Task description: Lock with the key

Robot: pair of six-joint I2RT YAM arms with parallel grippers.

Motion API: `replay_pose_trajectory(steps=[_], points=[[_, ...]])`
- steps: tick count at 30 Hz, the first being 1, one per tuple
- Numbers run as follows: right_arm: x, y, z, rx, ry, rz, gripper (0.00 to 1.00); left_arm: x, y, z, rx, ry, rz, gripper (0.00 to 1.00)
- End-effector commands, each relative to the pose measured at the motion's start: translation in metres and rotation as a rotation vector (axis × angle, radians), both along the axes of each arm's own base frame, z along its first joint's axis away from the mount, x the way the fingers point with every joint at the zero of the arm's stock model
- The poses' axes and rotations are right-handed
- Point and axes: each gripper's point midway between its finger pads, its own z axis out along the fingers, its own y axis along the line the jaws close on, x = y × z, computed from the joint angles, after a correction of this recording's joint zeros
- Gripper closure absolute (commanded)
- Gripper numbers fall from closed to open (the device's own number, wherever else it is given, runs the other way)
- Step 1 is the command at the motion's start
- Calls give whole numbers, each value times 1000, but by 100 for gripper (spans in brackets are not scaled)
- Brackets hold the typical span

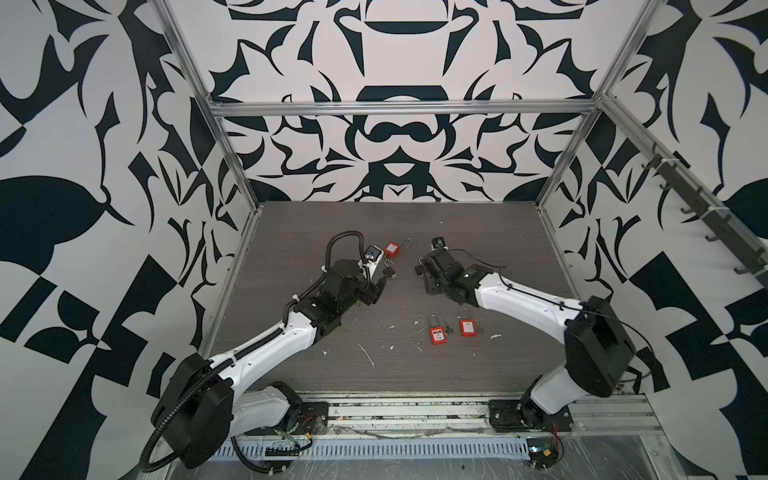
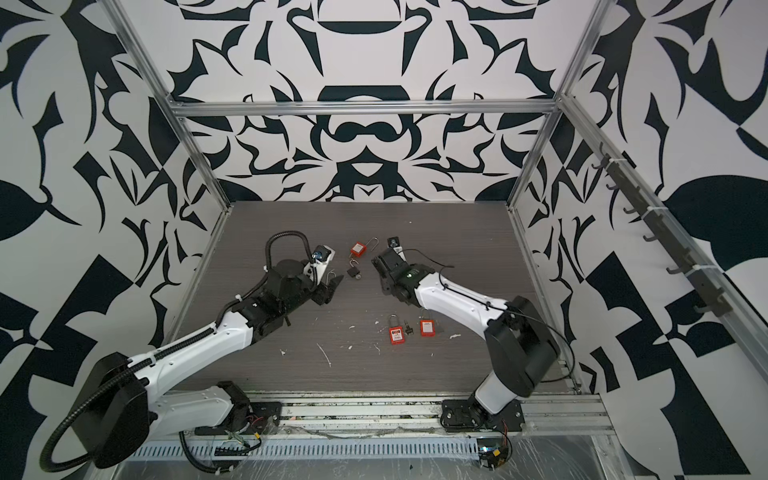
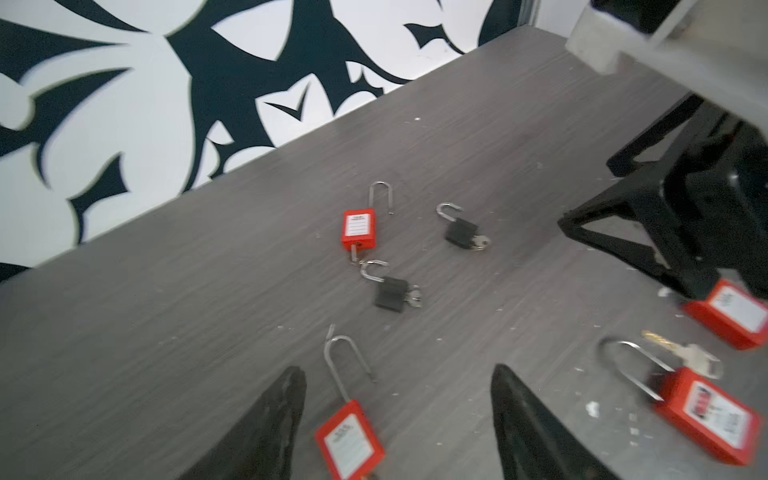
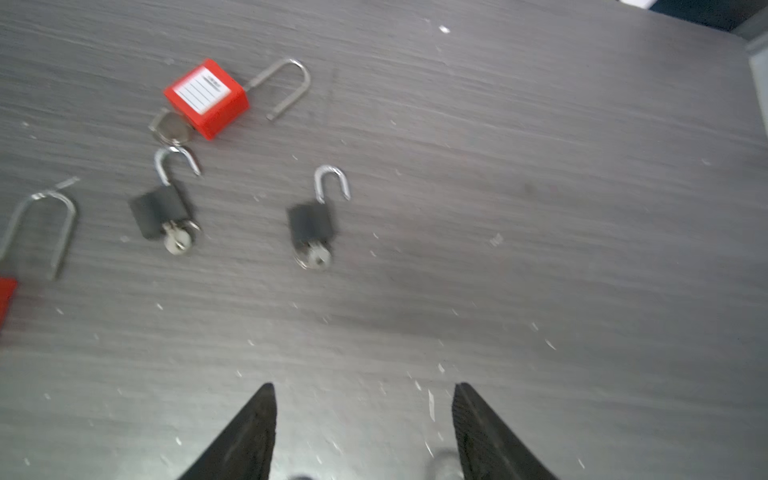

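The red padlock [image 3: 349, 440] lies flat on the table [image 1: 478, 232], left of centre, with its long shackle open. It looks small, rigid and light, and its smooth plastic body is likely to skate, so a pinch across the body should serve better than one on the thin shackle. Its key end is cut off from view. The left gripper [image 3: 397, 370] hangs well above it, fingers spread to either side and empty. The right gripper [image 4: 363, 386], right of centre, is also spread and empty, angled down toward a black padlock [image 4: 311, 224].
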Motion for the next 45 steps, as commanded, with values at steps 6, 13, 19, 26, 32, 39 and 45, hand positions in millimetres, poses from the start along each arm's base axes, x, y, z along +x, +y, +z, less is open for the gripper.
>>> replay_pose_trajectory(steps=[6,13,19,26,32,39,45], points=[[7,61,-5,107,139,110,29,26,54,-15,-92,152,201,16],[5,66,-19,74,162,131,29,29,64,-72,-29,329,295,17],[1,69,-26,87,152,163,29,29,60,-113,20,536,349,21],[-25,69,-30,125,167,201,29,28,56,-138,9,665,403,22],[-39,62,-33,126,177,203,30,18,52,-154,4,728,419,25],[-51,52,-34,101,175,205,30,17,47,-165,-3,732,430,26],[-52,44,-34,66,159,188,30,16,40,-173,31,734,411,30]])
